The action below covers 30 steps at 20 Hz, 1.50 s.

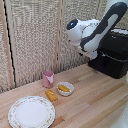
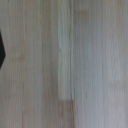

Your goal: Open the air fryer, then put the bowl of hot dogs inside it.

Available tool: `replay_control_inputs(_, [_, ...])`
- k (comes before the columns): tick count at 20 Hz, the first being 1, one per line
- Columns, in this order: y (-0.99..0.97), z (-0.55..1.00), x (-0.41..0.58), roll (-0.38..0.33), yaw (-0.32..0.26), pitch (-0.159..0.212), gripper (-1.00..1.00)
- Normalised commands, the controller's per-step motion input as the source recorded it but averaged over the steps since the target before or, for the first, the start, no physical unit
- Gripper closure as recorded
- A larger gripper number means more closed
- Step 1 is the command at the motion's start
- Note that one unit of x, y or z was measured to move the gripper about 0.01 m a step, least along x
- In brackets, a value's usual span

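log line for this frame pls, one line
gripper: near air fryer, fingers open | handle: not discernible | bowl: on table, holds a hot dog | stage: approaching fryer

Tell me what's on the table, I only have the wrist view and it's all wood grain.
Observer: In the exterior view a small white bowl sits on the wooden table, with a yellow-orange hot dog in it.
Operator: Anything near it?
Observer: A second hot dog piece lies on the wood beside the bowl, toward the exterior view's left, next to a floral-rimmed plate.
Operator: Where's the air fryer?
Observer: The black air fryer stands at the exterior view's right edge, and the arm is up against its front.
Operator: Gripper open?
Observer: Yes, though the fingers are not clear against the black body.
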Motion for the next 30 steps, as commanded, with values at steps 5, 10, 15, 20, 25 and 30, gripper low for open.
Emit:
replay_control_inputs(5, [-0.64,-0.19,-0.142,-0.117,0.138,-0.050,-1.00])
replay_control_inputs(10, [-0.67,-0.21,-0.130,-0.099,0.136,-0.036,-1.00])
replay_control_inputs(15, [-0.64,-0.19,-0.089,-0.065,0.132,-0.013,-1.00])
replay_control_inputs(20, [-0.62,-0.11,-0.076,-0.033,0.125,0.000,-1.00])
replay_control_inputs(25, [-0.60,-0.02,-0.153,-0.022,0.063,0.008,-1.00])
replay_control_inputs(30, [-0.59,0.00,-0.113,-0.004,0.054,0.029,-1.00])
